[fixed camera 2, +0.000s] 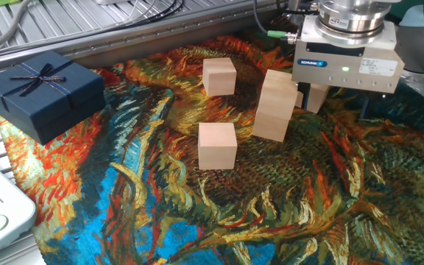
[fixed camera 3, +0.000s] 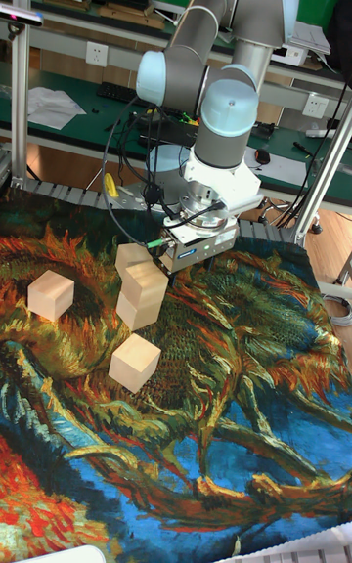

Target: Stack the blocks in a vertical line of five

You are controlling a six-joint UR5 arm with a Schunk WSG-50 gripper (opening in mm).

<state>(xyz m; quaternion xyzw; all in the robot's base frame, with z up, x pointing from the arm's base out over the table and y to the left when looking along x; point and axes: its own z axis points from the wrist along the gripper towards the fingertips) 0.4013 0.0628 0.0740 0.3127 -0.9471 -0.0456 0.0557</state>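
two-block stack (fixed camera 3: 143, 294) (tilted), three loose blocks (fixed camera 3: 51, 295)

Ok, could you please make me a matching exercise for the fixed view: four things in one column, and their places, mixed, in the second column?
Things:
1. navy gift box
2. two-block stack
3. single front block
4. gripper

Places:
A. just beside the gripper, toward the middle of the picture
B. at the upper right, hanging from the arm
C. at the far left edge of the painted cloth
D. nearest to the camera of all the blocks

Pairs: 1-C, 2-A, 3-D, 4-B
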